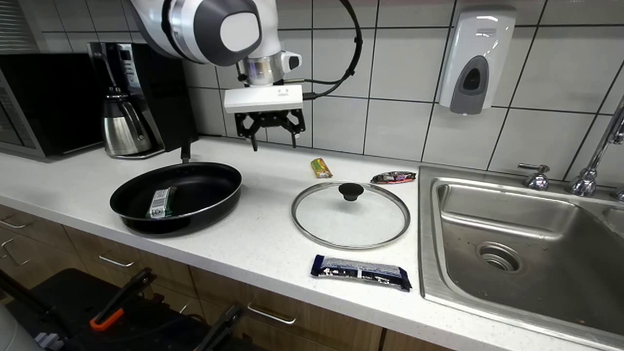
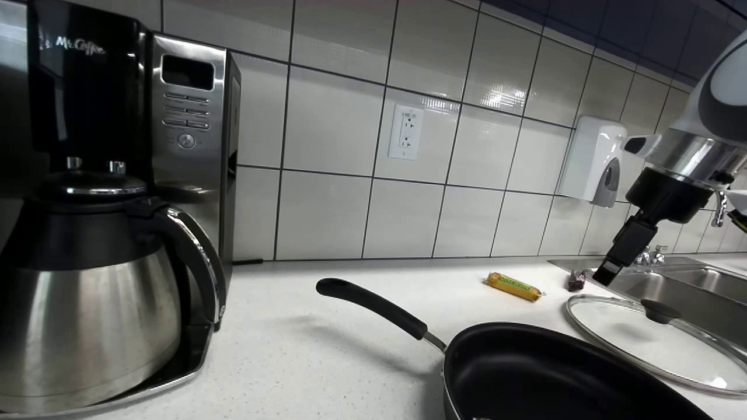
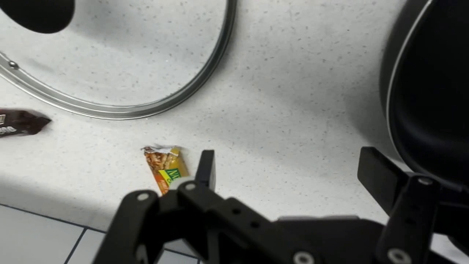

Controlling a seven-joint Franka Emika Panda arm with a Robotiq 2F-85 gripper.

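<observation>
1. the gripper (image 1: 274, 145) hangs in the air above the counter (image 1: 263, 239), its two fingers (image 3: 379, 176) spread wide apart and pointing down.
2. in the wrist view the speckled white counter shows through the gap between those fingers; the grip is unloaded.
3. in an exterior view the fingertips stand well above the surface, touching none of the things on it.
4. the yellow snack bar (image 1: 321, 167) lies on the counter between the lid (image 1: 351, 219) and the tiled wall (image 1: 399, 131); in the wrist view it shows just beside one finger, and the black linkage hides its lower end.
5. the pan (image 1: 209, 187) sits on the gripper's other side, its handle (image 2: 373, 306) pointing toward the wall; in the wrist view the opposite finger covers part of the pan's edge.
6. a green-and-white packet (image 1: 161, 202) lies inside the pan.
7. the glass lid rests flat, knob (image 1: 350, 189) up, between the pan and the sink (image 1: 429, 234).
8. a dark wrapped bar (image 1: 394, 177) lies near the lid's rim, and a longer blue bar (image 1: 361, 273) by the counter's front edge.
9. the coffee maker (image 2: 87, 76) stands near the wall, its steel jug (image 2: 99, 326) in place.
</observation>
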